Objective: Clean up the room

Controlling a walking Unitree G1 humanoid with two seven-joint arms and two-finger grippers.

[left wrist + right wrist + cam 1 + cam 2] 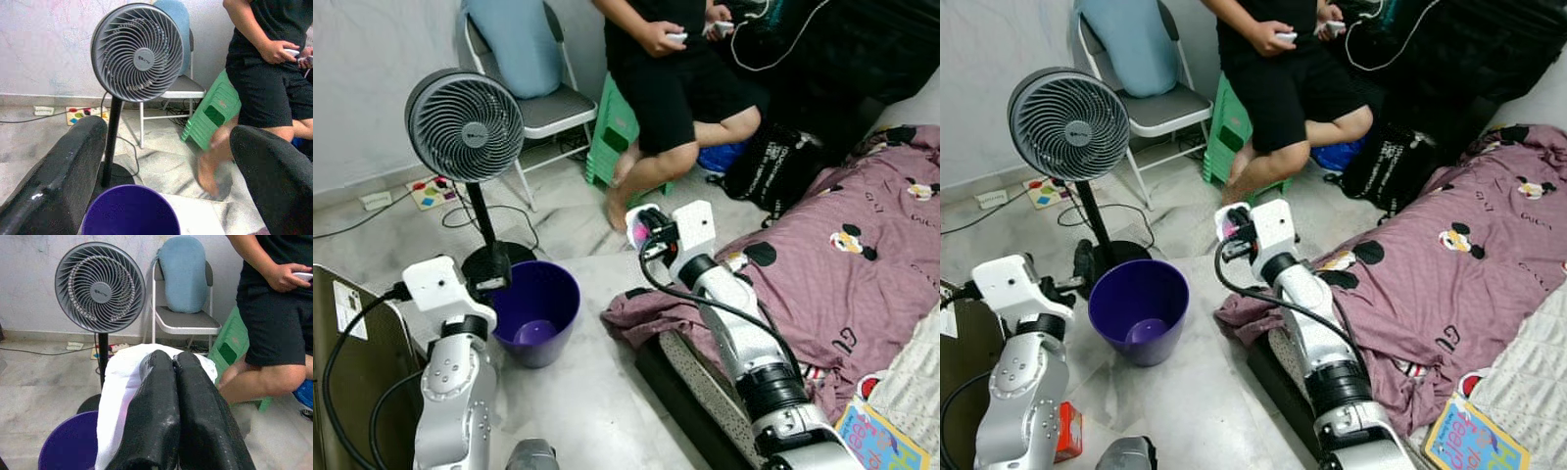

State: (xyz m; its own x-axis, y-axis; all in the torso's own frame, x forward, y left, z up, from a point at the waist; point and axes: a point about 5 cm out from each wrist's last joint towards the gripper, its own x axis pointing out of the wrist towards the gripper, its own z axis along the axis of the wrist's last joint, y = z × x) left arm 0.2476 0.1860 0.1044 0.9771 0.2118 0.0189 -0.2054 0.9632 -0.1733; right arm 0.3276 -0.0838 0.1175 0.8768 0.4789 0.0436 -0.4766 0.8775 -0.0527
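You are mid-carry. The purple bin (536, 311) stands on the floor before the fan (465, 125). Your right gripper (644, 233) is clamped tight on a white wrapper (120, 391), held up beside the bin, not yet above it. Your left gripper (166, 181) hovers at the bin's near rim, fingers wide and empty. Next, I judge: swing right over the bin, then release.

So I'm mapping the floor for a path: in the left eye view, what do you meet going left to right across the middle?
Left arm's tool → purple bin → right arm's tool, shut on a white item → maroon blanket on the mattress.
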